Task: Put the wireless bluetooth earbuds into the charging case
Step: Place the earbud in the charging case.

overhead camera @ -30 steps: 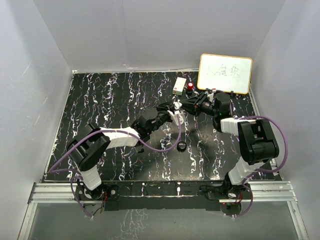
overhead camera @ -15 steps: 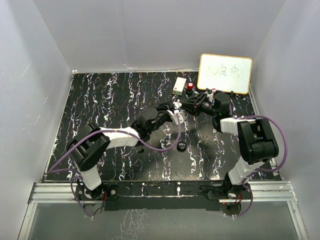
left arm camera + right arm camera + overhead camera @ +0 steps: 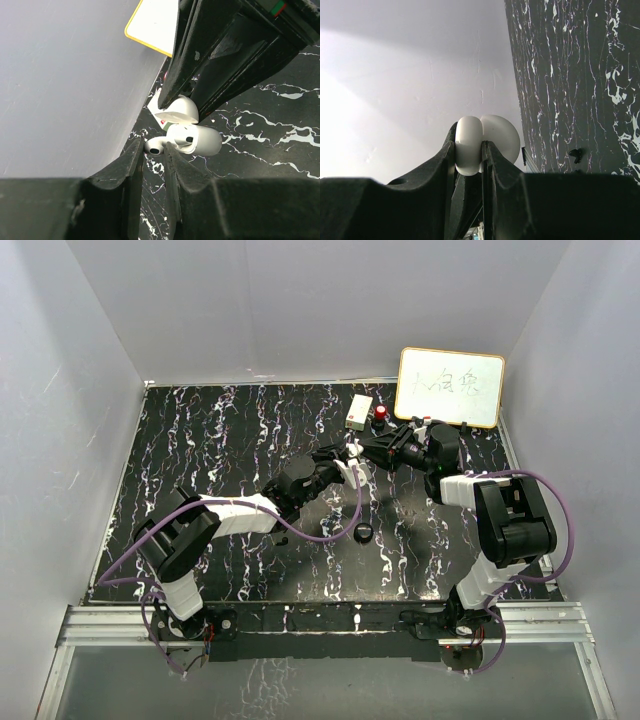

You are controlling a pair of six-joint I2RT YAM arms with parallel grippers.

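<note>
While the right pincer (image 3: 468, 143) clamps the open charging case (image 3: 197, 141), the narrowed left pincer (image 3: 154, 150) seemingly pinches 1 white earbud (image 3: 152, 146) just beside it.

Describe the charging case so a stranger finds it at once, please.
Start at the yellow-framed whiteboard, far right. Near it, the right pincer holds the charging case: small, white, rounded, lid open, unlike the rectangular white box on the table.
</note>
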